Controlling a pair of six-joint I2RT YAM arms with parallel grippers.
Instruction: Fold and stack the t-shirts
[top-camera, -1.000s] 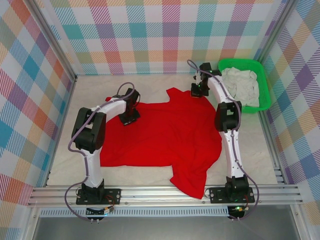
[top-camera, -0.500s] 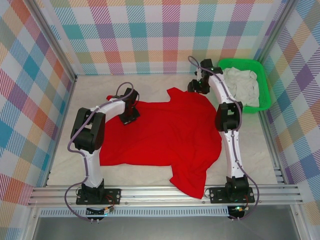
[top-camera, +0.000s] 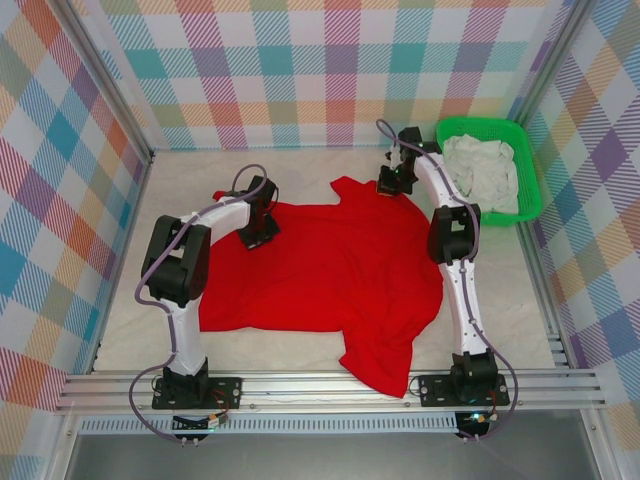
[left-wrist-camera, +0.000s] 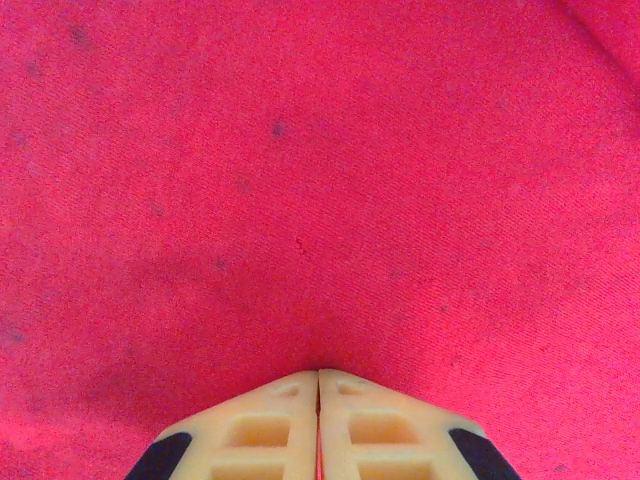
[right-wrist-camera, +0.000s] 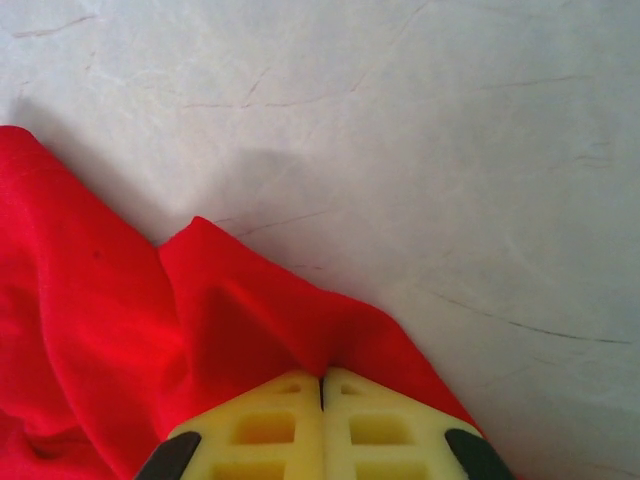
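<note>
Top external view has the red t-shirt (top-camera: 330, 270) spread plain side up across the middle of the table (top-camera: 500, 290), one flap of it hanging over the near edge between my two bases. My left gripper (top-camera: 262, 238) sits on the shirt's far left corner, and my right gripper (top-camera: 390, 185) on its far right edge, near the green basket (top-camera: 530, 205), which holds a crumpled pale cloth (top-camera: 485, 170). From my left wrist, the fingertips (left-wrist-camera: 290, 392) are pressed together with no gap, tips down on flat red fabric; I cannot tell whether any cloth is caught between them. From my right wrist, the jaws are closed tight on a raised fold at the shirt's hem (right-wrist-camera: 250, 310), the cloth puckering into the tips, with bare table beyond.
</note>
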